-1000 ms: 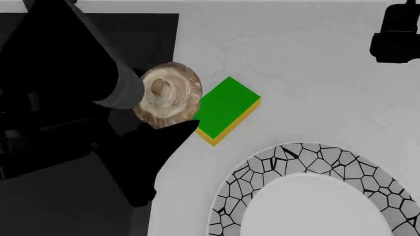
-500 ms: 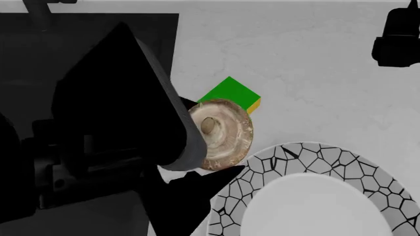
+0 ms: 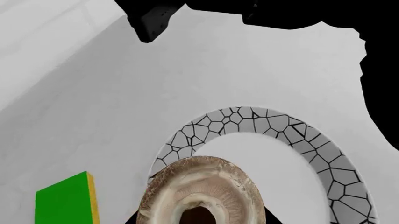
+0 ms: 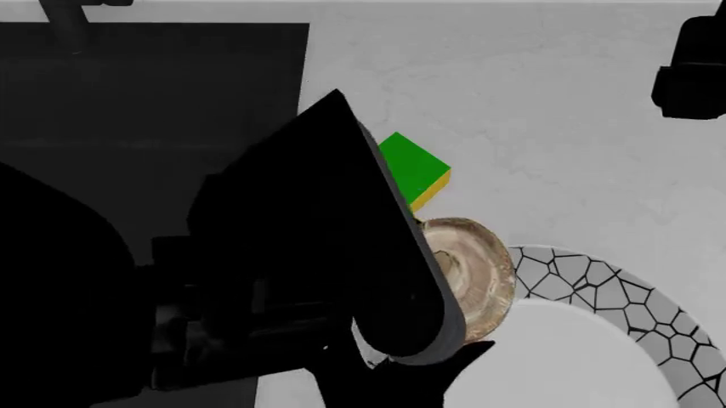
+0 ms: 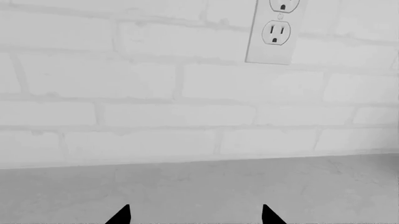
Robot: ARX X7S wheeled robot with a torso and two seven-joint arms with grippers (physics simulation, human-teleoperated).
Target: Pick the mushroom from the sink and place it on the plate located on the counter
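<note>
Mushroom (image 4: 474, 270) held in the clenched left gripper (image 4: 460, 327), above the far-left rim of the plate (image 4: 635, 306) on the counter (image 4: 545, 102). Green sponge (image 4: 411, 170) just behind it; sink (image 4: 148, 85) to the left. Right gripper (image 5: 194, 215) spread apart, facing a brick wall (image 5: 124, 93) with an outlet (image 5: 276, 30).

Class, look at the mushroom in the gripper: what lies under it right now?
Under the mushroom, held by the left gripper, lies the plate's far-left rim and grey counter. The mushroom and arm cover that rim section.
</note>
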